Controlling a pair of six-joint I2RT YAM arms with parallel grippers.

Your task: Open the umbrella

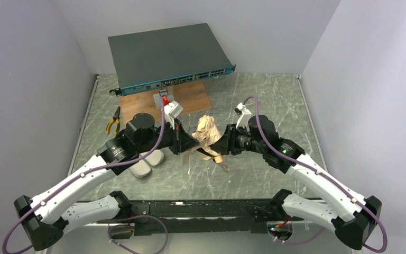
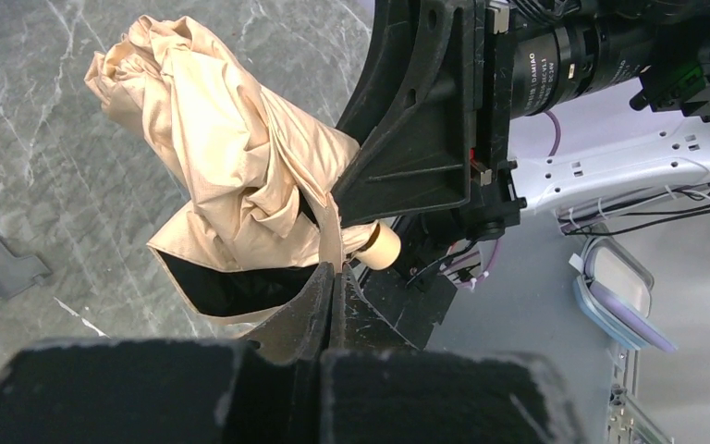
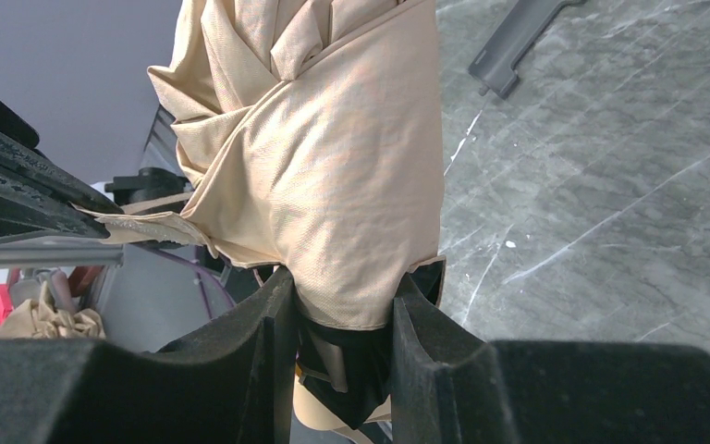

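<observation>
Right pincer (image 3: 333,296) clamps the soft, light umbrella (image 3: 333,166); left pincer (image 2: 333,277) pinches its limp strap (image 2: 333,231); the stiff handle (image 2: 381,246) just beyond looks surer.

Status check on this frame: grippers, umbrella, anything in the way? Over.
Left gripper jaws shut, pinching a beige strip of the umbrella. Right gripper clamped around its folded fabric. Umbrella not yet open. Network switch behind, apart.

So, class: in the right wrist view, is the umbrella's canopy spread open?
No: the umbrella is a bunched, folded cream bundle clamped between the right fingers.
</observation>
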